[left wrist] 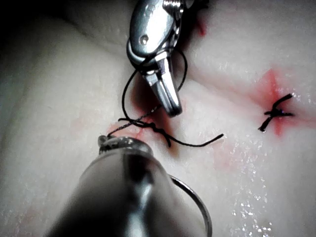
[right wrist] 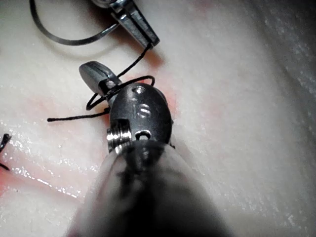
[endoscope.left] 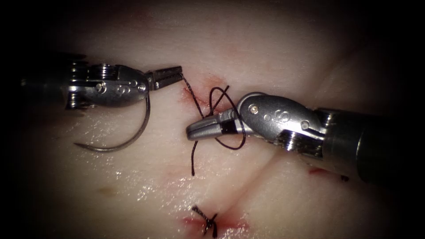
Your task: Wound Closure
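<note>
Where thread (endoscope.left: 195, 98) loops, "S"-stamped right tool (endoscope.left: 193, 131)

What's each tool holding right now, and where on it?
Left tool: thread, pinched at the jaw tips; needle hangs free, out of the tissue. Right tool: thread looped around it, no visible grip.

Earlier tied stitch (endoscope.left: 208, 221) (dark knot), red fluid (endoscope.left: 230, 223) around it
</note>
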### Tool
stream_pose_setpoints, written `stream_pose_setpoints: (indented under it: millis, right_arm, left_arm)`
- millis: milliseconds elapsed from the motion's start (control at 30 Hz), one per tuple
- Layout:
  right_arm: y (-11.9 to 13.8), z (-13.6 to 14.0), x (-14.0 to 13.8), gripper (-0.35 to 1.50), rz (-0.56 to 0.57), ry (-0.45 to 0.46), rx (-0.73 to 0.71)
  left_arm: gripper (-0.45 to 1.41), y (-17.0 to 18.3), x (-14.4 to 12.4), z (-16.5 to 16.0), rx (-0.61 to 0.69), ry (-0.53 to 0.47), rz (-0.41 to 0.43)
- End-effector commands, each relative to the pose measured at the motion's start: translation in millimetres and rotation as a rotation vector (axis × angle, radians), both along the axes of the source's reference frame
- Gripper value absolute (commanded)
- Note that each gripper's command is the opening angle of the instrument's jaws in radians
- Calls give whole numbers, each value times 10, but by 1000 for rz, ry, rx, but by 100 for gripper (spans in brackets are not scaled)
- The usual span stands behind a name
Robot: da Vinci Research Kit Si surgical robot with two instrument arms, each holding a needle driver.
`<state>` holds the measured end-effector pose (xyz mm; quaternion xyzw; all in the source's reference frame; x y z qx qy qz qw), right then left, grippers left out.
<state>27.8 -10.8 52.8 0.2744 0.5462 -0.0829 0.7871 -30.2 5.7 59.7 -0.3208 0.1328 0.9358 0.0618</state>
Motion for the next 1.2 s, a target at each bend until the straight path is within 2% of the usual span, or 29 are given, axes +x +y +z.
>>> stream_pose_setpoints:
  millis: [33,133,167,200,233,300,600,633,767,800,867,1200]
  right_arm:
    - [2,5,10,-35,-33,-15,-20]
    - [0,8,13,-30,-82,-53,-68]
    - [-1,12,18,-3,-126,-76,-115]
    - [-2,13,19,0,-136,-81,-121]
    - [-6,16,24,15,-165,-92,-139]
    - [-12,20,31,27,-216,-112,-164]
    - [-22,32,40,37,-312,-164,-194]
    - [-24,36,39,46,-328,-174,-197]
    - [-28,39,38,56,-342,-182,-203]
    - [-31,39,38,66,-347,-186,-205]
    - [-33,39,39,73,-355,-191,-206]
    - [-41,47,41,76,-361,-202,-218]
  left_arm:
    - [-45,3,-5,4,0,-3,1]
    - [-45,3,-3,3,2,-2,1]
    - [-45,4,-2,1,3,-3,3]
    - [-45,4,-1,1,4,-3,3]
    - [-45,3,-1,0,5,-4,4]
    - [-45,2,1,-1,5,-5,5]
    - [-45,1,8,-2,7,2,11]
    - [-45,0,10,-2,7,1,14]
    - [-45,2,14,-1,4,7,19]
    - [-45,2,15,0,4,7,20]
    - [-45,3,16,0,4,6,21]
    - [-45,3,17,1,7,4,16]
